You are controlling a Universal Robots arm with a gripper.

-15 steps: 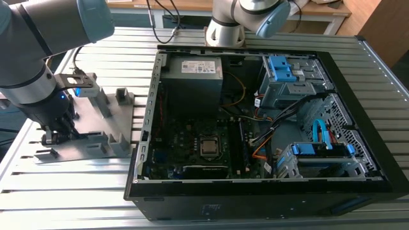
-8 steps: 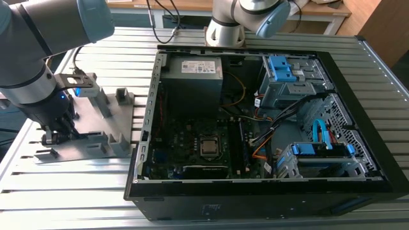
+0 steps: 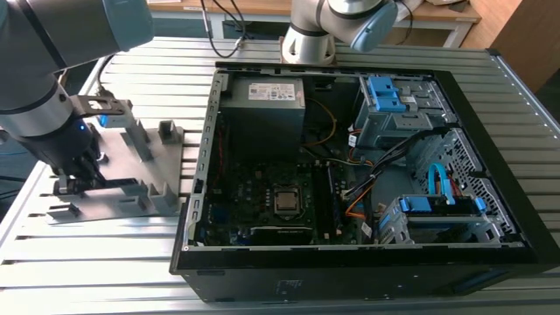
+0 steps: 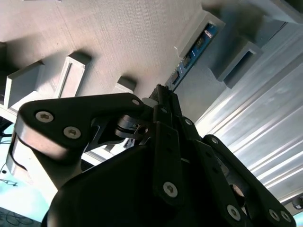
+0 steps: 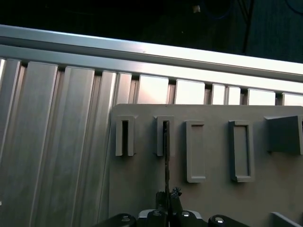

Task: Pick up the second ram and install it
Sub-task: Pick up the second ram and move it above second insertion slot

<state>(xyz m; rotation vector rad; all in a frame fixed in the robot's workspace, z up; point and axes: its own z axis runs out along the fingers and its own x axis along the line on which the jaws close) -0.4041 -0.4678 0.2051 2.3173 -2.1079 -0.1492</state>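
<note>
1. The second ram [image 5: 166,151], first wrist view: seen edge-on as a thin dark line; chips not discernible; near end hidden behind the hand [image 5: 169,195].
2. Same ram, second wrist view: apparently a short blue-edged strip in its slot; remainder hidden by the hand's body.
3. Holder plate [image 3: 118,172], exterior view: partly covered by the arm [image 3: 35,79], itself cut off at the top and left edges.

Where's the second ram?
The second ram stands on edge in the grey holder plate, at the tool, on the exterior view's left beside the computer case.
</note>
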